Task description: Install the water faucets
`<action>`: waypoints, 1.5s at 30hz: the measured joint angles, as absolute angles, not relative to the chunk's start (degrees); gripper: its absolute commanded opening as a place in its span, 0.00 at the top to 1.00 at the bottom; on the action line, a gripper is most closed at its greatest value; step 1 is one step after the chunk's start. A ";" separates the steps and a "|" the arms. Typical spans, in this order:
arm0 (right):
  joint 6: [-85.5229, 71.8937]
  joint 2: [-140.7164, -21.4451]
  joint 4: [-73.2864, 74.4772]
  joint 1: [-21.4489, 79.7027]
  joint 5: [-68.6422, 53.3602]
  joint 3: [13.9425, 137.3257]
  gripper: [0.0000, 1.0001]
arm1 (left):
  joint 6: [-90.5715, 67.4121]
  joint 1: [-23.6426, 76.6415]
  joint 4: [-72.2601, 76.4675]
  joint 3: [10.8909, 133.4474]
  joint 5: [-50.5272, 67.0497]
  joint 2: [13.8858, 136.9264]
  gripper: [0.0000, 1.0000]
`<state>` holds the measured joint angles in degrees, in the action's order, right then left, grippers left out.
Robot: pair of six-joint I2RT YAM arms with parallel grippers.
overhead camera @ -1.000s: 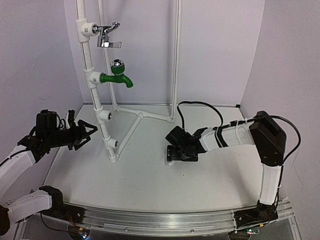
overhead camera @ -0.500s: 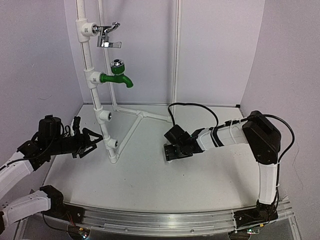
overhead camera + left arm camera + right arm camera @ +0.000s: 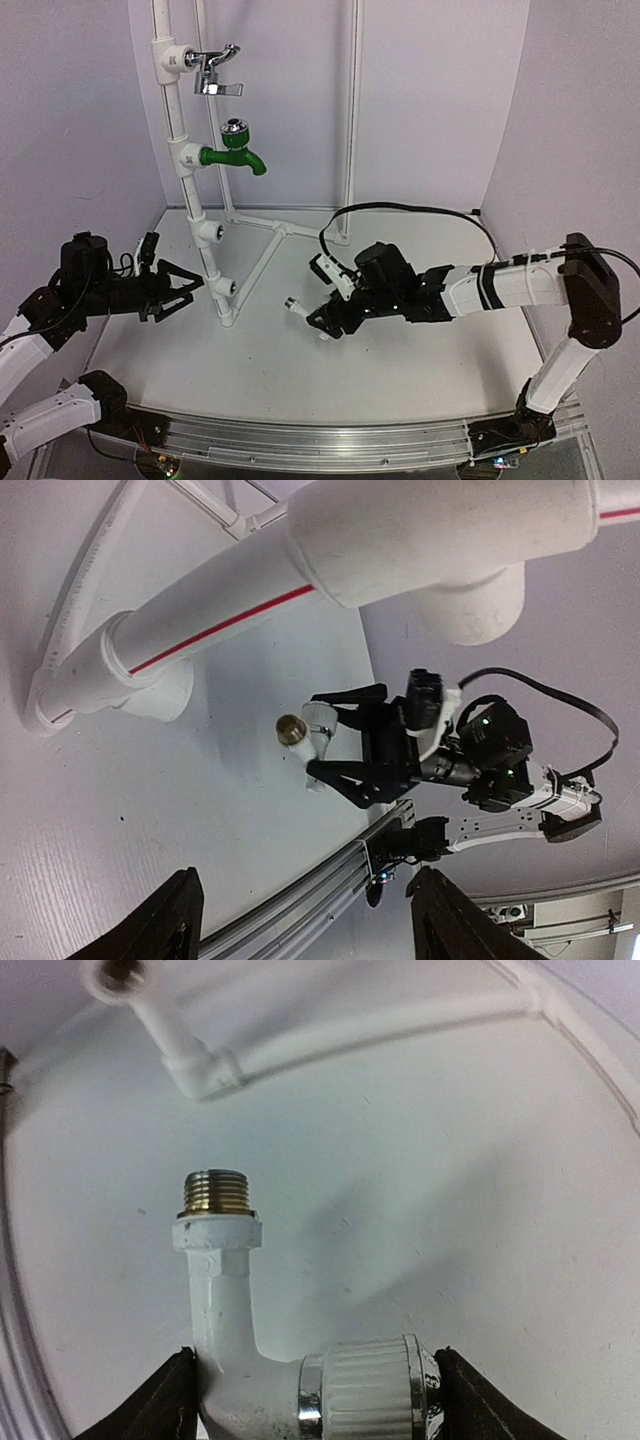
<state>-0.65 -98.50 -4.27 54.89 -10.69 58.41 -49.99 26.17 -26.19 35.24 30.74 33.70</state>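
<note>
A white water faucet (image 3: 290,1385) with a brass threaded end (image 3: 213,1190) and a ribbed chrome-ringed knob sits between my right gripper's (image 3: 315,1405) fingers, which are shut on it. In the top view the right gripper (image 3: 320,322) holds this faucet (image 3: 296,306) low over the table, its threaded end pointing left toward the lowest open fitting (image 3: 224,290) of the white pipe stand (image 3: 180,110). My left gripper (image 3: 172,291) is open and empty, just left of that fitting. The left wrist view shows the faucet (image 3: 308,736) in the right gripper (image 3: 345,748) beyond the pipe (image 3: 250,600).
A chrome lever tap (image 3: 212,70) and a green tap (image 3: 235,152) are mounted higher on the stand. Another open fitting (image 3: 209,232) sits above the lowest one. The stand's base pipes (image 3: 270,228) lie on the table behind. The white backdrop curves around.
</note>
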 measured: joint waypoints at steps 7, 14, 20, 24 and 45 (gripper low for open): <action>-0.01 -92.20 -14.18 60.49 -17.73 58.33 0.74 | -52.47 40.26 -19.61 35.86 25.93 40.80 0.21; -0.19 -92.16 -15.86 61.72 -22.27 58.33 0.75 | -52.94 52.89 -10.89 39.11 19.44 55.37 0.32; -0.89 -92.16 -15.85 62.65 -24.33 58.33 0.75 | -54.28 52.95 -7.36 39.11 17.64 56.27 0.51; -0.91 -92.16 -15.88 62.81 -24.79 58.33 0.75 | -54.99 52.93 -5.49 39.18 17.91 56.64 0.59; -11.50 -93.06 -17.25 63.54 -17.49 59.99 0.02 | -54.29 52.96 -3.78 38.88 17.30 54.21 1.00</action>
<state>-11.50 -93.06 -17.25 63.54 -17.49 59.99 -54.29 52.96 -3.78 38.88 17.30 54.21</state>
